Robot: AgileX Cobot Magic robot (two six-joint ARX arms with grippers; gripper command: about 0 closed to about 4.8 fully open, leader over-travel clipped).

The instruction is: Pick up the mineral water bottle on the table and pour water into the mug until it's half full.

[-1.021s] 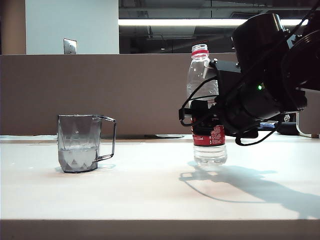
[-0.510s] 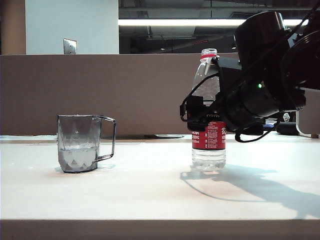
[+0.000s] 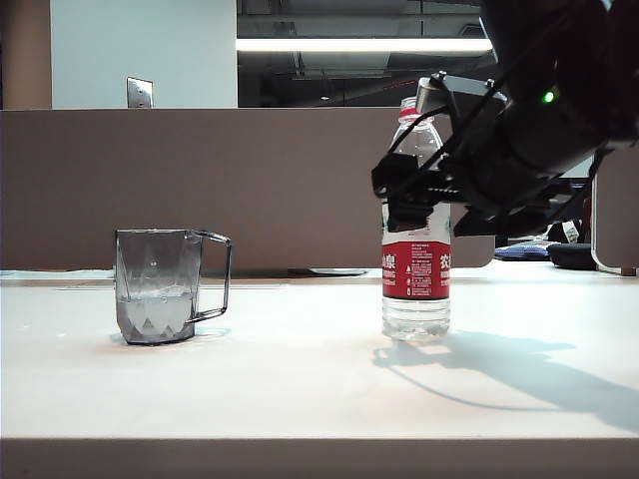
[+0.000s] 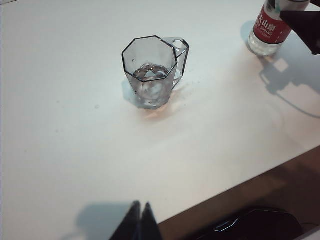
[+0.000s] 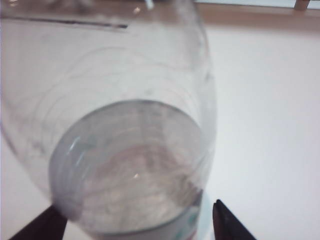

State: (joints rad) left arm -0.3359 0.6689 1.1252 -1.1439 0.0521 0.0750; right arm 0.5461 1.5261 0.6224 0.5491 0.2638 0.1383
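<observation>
The mineral water bottle stands upright on the white table, right of the middle, its lower part holding clear water. My right gripper is up at the bottle's clear shoulder, above the red label. In the right wrist view its dark fingertips flank the bottle, and a gap shows on one side, so it is open. The smoky faceted mug stands at the left with some water in it. My left gripper is shut, near the table's front edge and well short of the mug.
A brown partition runs behind the table. Dark items lie at the back right. The left wrist view shows the table's front edge with a dark object below it, and the bottle to the mug's handle side.
The bottle has gone from slightly tilted in the grip to upright on the table. The right gripper has let go, opened, and risen from the label to the bottle's shoulder.
</observation>
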